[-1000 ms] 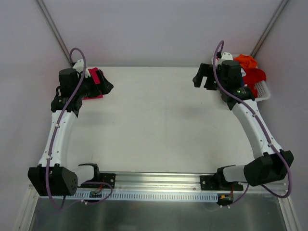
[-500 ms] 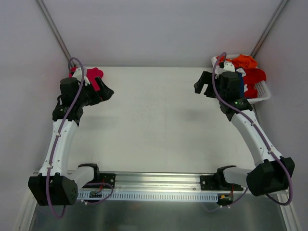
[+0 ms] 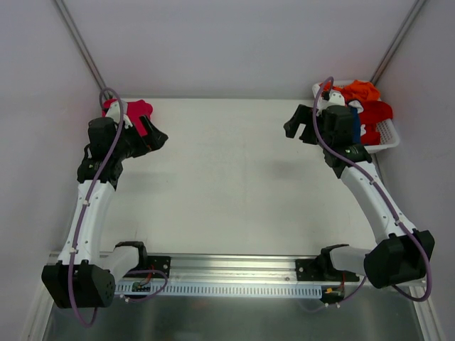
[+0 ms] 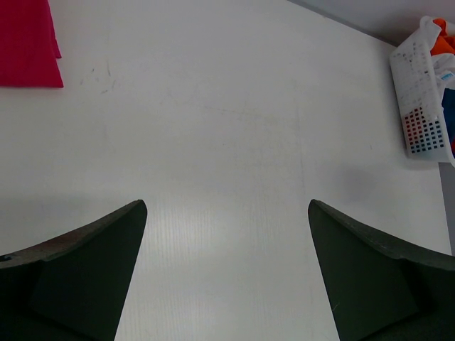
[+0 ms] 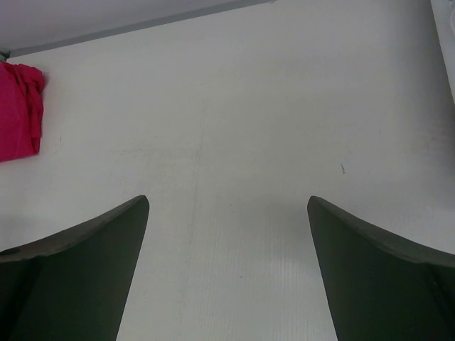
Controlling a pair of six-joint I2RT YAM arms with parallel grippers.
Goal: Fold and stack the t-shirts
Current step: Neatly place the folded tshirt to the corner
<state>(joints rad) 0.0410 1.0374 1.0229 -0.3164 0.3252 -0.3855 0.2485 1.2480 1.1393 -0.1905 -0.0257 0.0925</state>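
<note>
The crimson-pink t-shirt (image 3: 135, 111) lies folded at the far left corner of the table; it also shows in the left wrist view (image 4: 27, 44) and the right wrist view (image 5: 19, 110). My left gripper (image 3: 153, 136) is open and empty, just right of it. The orange t-shirt (image 3: 362, 91), the red t-shirt (image 3: 377, 111) and a bit of the dark blue one (image 3: 362, 125) sit in the white basket (image 3: 387, 133) at the far right. My right gripper (image 3: 300, 123) is open and empty, left of the basket. Both wrist views show wide open jaws over bare table.
The white slatted basket also shows at the right edge of the left wrist view (image 4: 421, 99). Grey walls with two slanted metal rails stand behind the table. The arm bases sit on a metal rail at the near edge.
My left arm has drawn back off the crimson-pink shirt, which now shows more fully at the corner. My right arm has moved only slightly, uncovering more of the basket.
</note>
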